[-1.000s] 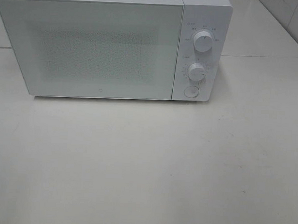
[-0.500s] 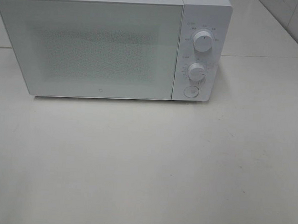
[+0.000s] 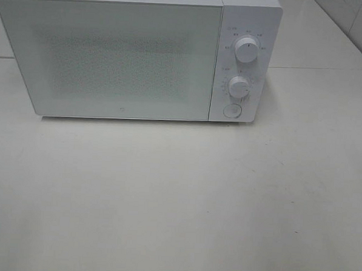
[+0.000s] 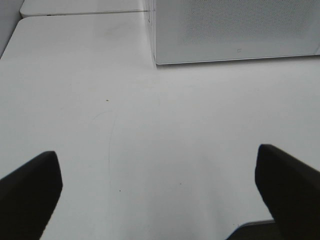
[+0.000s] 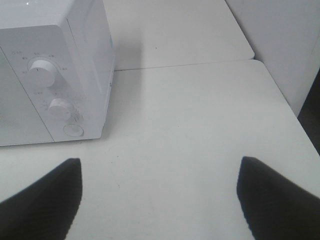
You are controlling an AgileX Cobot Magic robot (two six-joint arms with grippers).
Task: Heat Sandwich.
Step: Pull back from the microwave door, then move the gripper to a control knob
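Facing the closed microwave (image 3: 124, 56) on the tabletop (image 3: 177, 202), left end effector (image 4: 157, 155) and right end effector (image 5: 160, 161) both stand wide and empty; the sandwich is nowhere in view, presumably soft, light, crushable, best gripped gently at crusts.

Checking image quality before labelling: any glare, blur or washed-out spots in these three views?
Exterior high: flat light, microwave door hazy and speckled, interior unreadable. Left wrist: table near washed out, fingers blurred. Right wrist: dial labels soft, fingers blurred too.
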